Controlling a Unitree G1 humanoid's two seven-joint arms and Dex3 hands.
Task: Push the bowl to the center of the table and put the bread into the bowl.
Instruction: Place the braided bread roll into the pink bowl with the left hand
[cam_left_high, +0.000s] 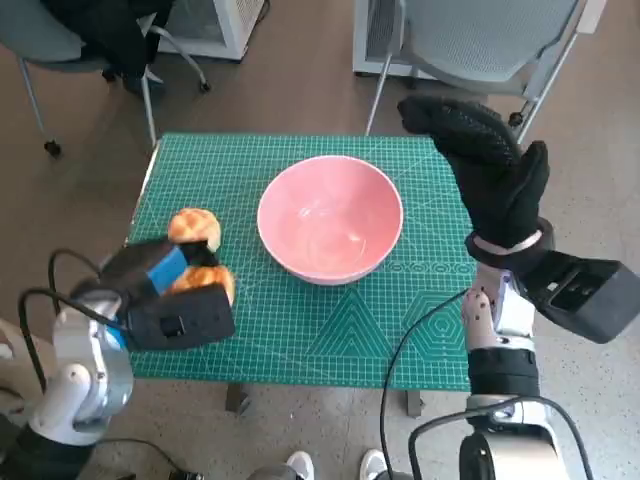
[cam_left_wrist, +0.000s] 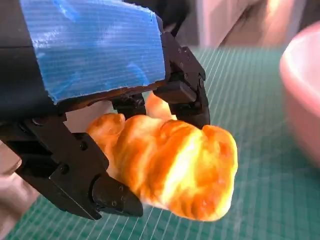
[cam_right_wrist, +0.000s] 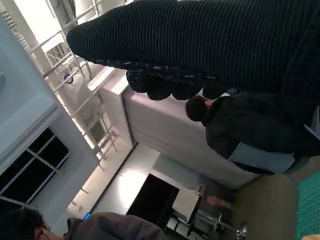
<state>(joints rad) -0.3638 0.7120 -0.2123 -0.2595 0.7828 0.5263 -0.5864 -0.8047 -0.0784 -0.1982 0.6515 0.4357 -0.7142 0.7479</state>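
Note:
The pink bowl (cam_left_high: 330, 220) stands empty near the middle of the green mat-covered table (cam_left_high: 350, 335); its rim (cam_left_wrist: 304, 95) shows in the left wrist view. A golden bread (cam_left_wrist: 172, 167) sits between the black fingers (cam_left_wrist: 187, 95) of my left hand (cam_left_high: 165, 295), which grips it at the table's left edge. In the head view this bread (cam_left_high: 212, 281) peeks out beside the hand. A second, round bread (cam_left_high: 196, 228) lies just behind it on the mat. My gloved right hand (cam_left_high: 492, 175) is raised beside the bowl's right side, fingers stretched out, holding nothing.
A grey chair (cam_left_high: 470, 40) stands behind the table's far right, another chair (cam_left_high: 70, 50) at the far left. A white cabinet (cam_left_high: 225, 25) is at the back. The right wrist view shows a seated person (cam_right_wrist: 240, 130) in dark clothes.

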